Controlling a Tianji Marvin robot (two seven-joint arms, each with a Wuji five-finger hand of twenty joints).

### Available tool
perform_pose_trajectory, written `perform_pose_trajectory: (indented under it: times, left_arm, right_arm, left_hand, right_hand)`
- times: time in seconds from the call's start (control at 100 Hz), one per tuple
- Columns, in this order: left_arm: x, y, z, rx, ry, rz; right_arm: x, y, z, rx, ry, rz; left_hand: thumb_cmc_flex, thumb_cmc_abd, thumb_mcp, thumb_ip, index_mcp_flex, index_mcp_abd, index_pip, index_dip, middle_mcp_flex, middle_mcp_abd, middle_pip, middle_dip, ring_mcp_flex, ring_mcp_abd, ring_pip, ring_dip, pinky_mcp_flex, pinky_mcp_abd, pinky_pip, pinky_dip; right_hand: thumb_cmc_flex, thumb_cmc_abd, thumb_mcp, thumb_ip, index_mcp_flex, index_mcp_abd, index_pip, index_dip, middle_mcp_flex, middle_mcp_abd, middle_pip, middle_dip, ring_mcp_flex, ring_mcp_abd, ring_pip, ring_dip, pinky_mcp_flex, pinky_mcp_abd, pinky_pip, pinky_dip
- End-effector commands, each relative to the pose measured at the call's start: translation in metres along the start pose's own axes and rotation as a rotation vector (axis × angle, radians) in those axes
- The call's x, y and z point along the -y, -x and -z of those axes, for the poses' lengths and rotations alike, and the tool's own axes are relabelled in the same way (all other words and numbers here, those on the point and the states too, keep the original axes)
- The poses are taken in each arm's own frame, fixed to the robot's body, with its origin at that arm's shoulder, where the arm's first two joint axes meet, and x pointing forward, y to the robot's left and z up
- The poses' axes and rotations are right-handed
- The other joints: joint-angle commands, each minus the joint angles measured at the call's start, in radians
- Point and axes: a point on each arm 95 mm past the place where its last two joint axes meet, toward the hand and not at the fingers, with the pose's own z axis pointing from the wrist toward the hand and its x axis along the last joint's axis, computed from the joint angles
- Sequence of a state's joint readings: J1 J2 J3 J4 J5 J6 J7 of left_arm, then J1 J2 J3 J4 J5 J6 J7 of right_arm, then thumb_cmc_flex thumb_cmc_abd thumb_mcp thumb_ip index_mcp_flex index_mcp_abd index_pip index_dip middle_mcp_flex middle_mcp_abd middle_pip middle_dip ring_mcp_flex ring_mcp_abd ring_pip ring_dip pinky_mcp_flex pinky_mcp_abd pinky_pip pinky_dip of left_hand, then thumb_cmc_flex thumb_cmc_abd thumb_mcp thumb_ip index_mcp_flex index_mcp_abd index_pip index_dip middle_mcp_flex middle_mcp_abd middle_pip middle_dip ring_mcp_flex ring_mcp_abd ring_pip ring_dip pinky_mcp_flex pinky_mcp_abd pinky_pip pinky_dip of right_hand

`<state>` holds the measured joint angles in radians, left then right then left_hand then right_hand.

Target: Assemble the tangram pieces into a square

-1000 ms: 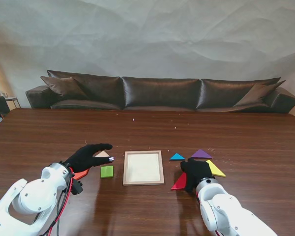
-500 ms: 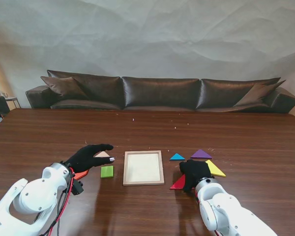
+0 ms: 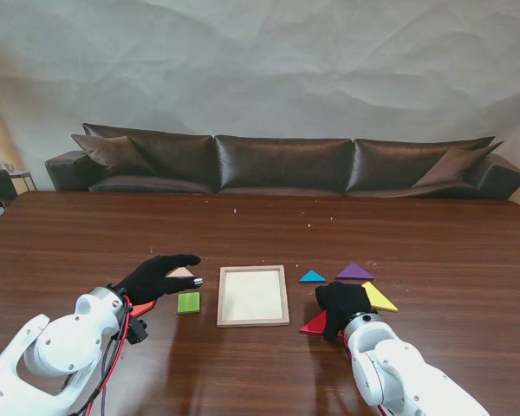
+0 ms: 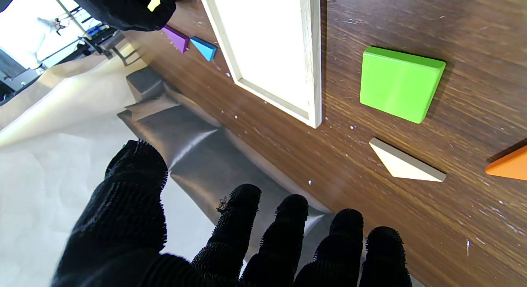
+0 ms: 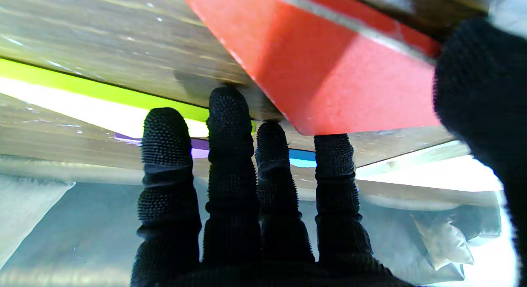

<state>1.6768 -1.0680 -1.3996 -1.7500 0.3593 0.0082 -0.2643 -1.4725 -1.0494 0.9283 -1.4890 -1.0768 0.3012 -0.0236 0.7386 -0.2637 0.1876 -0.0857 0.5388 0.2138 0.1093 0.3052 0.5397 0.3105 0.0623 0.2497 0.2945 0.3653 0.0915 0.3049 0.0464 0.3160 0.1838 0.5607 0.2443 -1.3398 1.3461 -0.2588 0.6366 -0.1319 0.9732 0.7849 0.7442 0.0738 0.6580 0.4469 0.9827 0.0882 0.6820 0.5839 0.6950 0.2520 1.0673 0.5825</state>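
Right wrist view: the right hand point(image 5: 263, 188) is pressed fingertips-down against the red triangle point(image 5: 329, 68), thumb alongside, no firm clamp seen, at the stand view's lower right beside the empty wooden frame point(image 3: 252, 322); lifting should be kept level.

The right hand point(image 3: 341, 303) has slid the red triangle point(image 3: 315, 325) slightly leftward.

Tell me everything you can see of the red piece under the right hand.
The red piece is a flat, thick-edged triangle of painted, matte-looking material. It is to the right of the wooden frame, near the yellow piece. The right hand covers most of it; the wrist view shows fingertips at one edge and the thumb at another. Whether it is lifted cannot be told.
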Motion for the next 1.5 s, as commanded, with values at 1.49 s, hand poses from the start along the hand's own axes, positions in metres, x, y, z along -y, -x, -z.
perform_pose_trajectory:
  times: [1.49]
  left_arm:
    - [-0.003,0.001,0.0,0.016,0.032,0.033]
  right_arm:
    - [-0.039,-0.002,-0.002,-0.189,0.019,-0.056]
  left_hand:
    - [0.048,0.075,-0.067,0.05,0.003,0.0,-0.008,-0.008,0.011,0.007,-0.004,0.007,-0.013,-0.009,-0.014,-0.004,-0.022,-0.033,-0.017,0.016]
  right_hand:
    - [0.438,0.137,-0.009,-0.119,0.319,-0.156,0.371,-0.49,0.683,-0.097,-0.048,0.029,0.332,-0.17,0.407,0.09,0.284,-0.14,0.26,0.065]
